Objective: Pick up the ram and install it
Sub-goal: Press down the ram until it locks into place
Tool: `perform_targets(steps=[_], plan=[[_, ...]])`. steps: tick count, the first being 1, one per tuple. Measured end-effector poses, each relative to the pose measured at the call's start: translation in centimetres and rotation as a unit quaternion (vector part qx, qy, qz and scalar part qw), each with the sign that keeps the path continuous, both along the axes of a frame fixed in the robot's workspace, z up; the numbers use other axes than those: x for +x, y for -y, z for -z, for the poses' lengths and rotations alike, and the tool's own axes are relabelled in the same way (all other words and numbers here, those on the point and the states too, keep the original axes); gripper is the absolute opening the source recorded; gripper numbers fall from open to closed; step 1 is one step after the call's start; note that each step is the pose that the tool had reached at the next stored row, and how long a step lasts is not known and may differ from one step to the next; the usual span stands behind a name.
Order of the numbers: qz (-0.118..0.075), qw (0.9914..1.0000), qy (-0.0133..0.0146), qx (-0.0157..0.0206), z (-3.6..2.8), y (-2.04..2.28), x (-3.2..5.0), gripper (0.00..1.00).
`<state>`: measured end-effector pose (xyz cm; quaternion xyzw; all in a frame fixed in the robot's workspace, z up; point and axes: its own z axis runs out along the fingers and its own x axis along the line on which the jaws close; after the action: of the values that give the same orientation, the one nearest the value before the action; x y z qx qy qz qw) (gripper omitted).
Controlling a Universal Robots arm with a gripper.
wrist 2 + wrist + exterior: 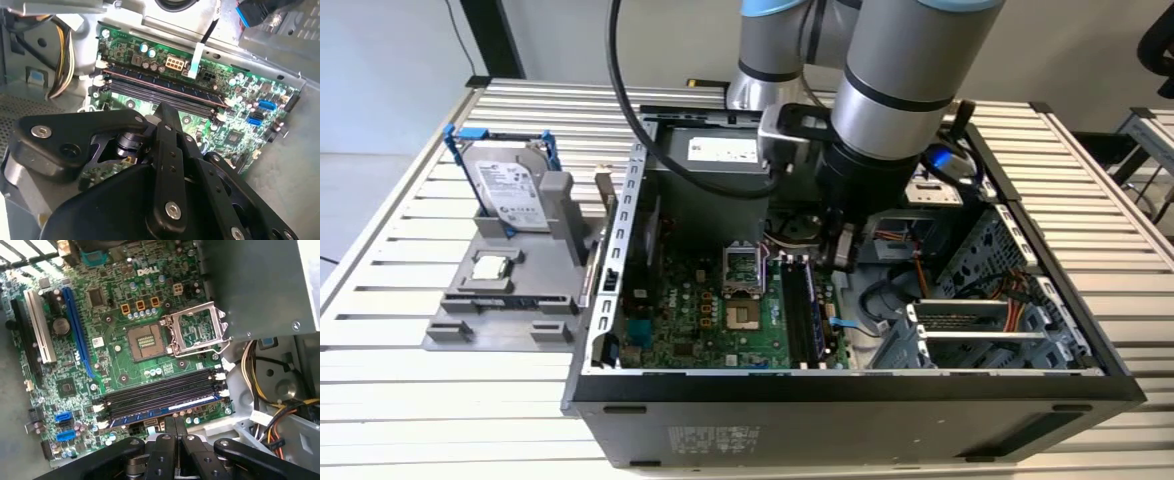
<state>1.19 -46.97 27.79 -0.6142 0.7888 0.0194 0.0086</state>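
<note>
- The case (854, 385) lies open on the table (400, 400), motherboard (707, 320) exposed for the work.
- The arm (907, 70) reaches inside, its gripper (174, 427) poised over the slots (160, 395).
- The ram (165, 409) sits in the outermost slot, blue edge showing.
- Fingers appear closed together, holding nothing.

White slatted metal table (400, 250) spans the scene, ribs running across, bright under even, diffuse light. Far side: pale grey wall (614, 40), plain. A black upright post (494, 38) stands against it toward the exterior view's left. Floor (354, 190) on that left is light grey and smooth. At the far right of the exterior view, a second slatted surface (1150, 135) sits just beyond the table edge, a dark shape above it, too cropped to tell.
</note>
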Motion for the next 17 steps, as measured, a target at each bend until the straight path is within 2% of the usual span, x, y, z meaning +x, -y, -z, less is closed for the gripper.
perform_targets(steps=[4, 10, 13, 17], plan=[[-0.022, 0.99975, 0.0, 0.0001, 0.03, 0.0, 0.0, 0.0], [-0.046, 0.99896, 0.0, 0.0001, 0.12, 0.0, 0.0, 0.0], [-0.06, 0.99817, 0.0, 0.0002, 0.25, 0.0, 0.0, 0.0], [-0.082, 0.99664, 0.0, 0.0008, 0.4, -0.01, 0.02, 0.0]])
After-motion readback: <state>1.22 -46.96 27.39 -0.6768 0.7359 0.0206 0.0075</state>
